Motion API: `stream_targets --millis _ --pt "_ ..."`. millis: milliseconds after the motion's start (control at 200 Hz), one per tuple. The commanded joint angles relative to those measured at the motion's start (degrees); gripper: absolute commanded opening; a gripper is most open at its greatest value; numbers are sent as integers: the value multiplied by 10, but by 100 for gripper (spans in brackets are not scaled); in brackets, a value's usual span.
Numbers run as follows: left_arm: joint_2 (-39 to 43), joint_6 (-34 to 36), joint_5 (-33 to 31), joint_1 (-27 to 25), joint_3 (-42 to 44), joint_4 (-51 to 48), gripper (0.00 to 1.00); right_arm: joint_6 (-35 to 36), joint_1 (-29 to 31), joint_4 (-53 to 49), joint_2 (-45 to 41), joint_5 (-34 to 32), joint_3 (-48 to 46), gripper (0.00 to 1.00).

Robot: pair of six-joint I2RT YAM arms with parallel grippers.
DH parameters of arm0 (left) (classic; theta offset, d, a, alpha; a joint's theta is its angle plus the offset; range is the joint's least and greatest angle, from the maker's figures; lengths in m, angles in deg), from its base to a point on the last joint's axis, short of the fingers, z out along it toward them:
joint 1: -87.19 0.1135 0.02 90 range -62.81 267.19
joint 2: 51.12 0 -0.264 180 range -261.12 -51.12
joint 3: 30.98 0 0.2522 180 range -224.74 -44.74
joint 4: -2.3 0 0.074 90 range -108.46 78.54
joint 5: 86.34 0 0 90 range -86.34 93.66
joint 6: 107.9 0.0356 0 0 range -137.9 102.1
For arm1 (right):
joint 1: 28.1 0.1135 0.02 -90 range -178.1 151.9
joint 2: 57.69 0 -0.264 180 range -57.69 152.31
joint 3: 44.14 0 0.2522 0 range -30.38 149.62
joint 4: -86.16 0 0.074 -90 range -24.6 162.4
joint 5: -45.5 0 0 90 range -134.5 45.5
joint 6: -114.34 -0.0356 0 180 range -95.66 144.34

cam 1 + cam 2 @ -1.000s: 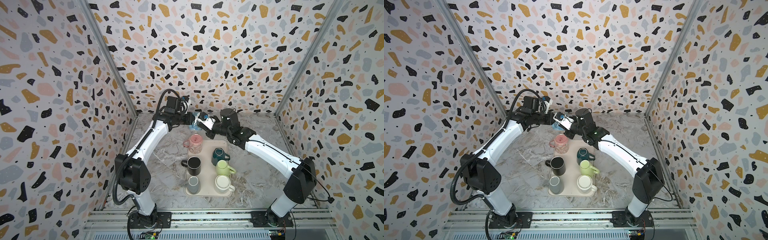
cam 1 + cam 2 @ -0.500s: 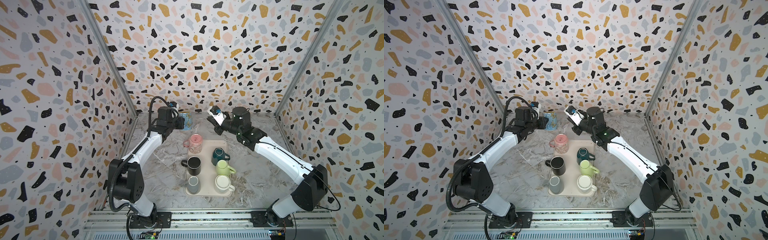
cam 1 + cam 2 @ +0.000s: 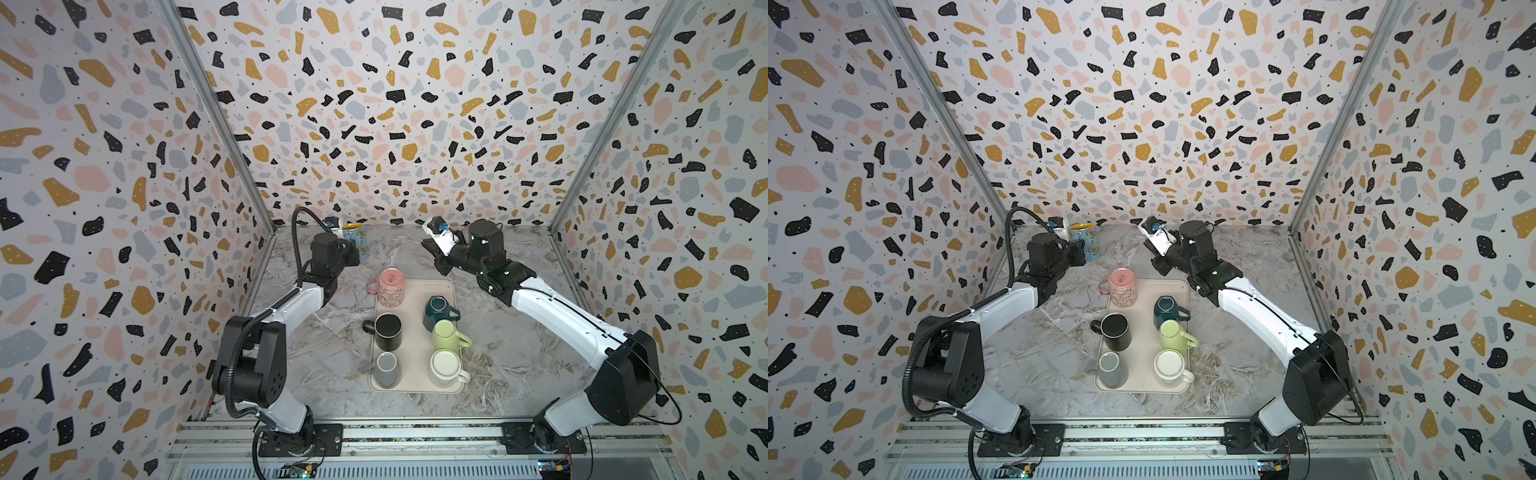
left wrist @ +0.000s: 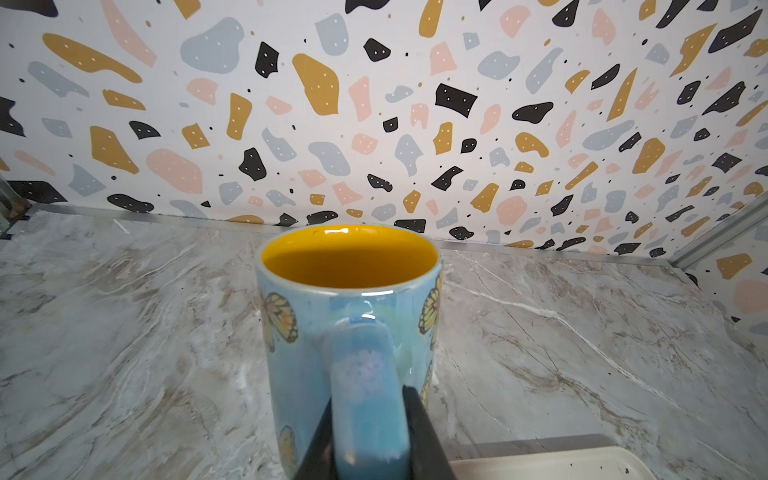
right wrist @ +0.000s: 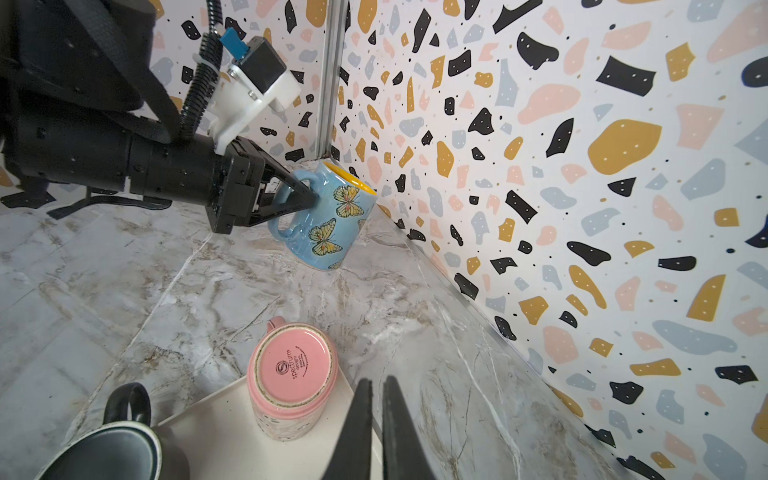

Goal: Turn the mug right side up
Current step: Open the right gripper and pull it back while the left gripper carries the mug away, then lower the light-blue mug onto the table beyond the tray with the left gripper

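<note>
Moving apart since a second ago, the two arms are no longer meeting over the tray. The left one is now carrying the blue mug off to the back left corner of the tabletop.

The left gripper is pinching the handle between nearly closed jaws, one on each side of the loop. The blue mug is sitting mouth up, its yellow inside showing in the left wrist view, close to the back wall. Whether its base is already touching the tabletop I cannot tell.

It is looking like glazed ceramic: stiff, fairly heavy for a thin handle grip, slick under the jaws, and likely to chip if dropped. The handle is probably the safest place to hold it, close to the mug's side so that it is not swinging. Lowering it slowly before letting go seems wise.

In the middle, the tray is carrying six other mugs. A pink mug is standing base up at its far left corner.

Further right, the right gripper is hanging high in the air, well to the right of that corner of the tray and clear of the pink mug. Its jaws are closed together, gripping nothing, and it is staying well apart from the blue mug.
</note>
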Motion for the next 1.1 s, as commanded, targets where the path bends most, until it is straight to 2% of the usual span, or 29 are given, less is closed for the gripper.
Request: stream_targets --millis 0,230,571,1091 --pt "10 10 -18 2 1 174 0 -10 -3 18 -28 -2 -5 10" --pt "-16 12 -20 2 22 226 0 -16 -9 22 -32 3 -16 9" --pt "-61 21 -42 2 23 241 0 -29 -11 36 -35 6 -38 9" --pt "-137 13 -36 2 0 288 0 -33 -11 33 -46 -4 -54 9"
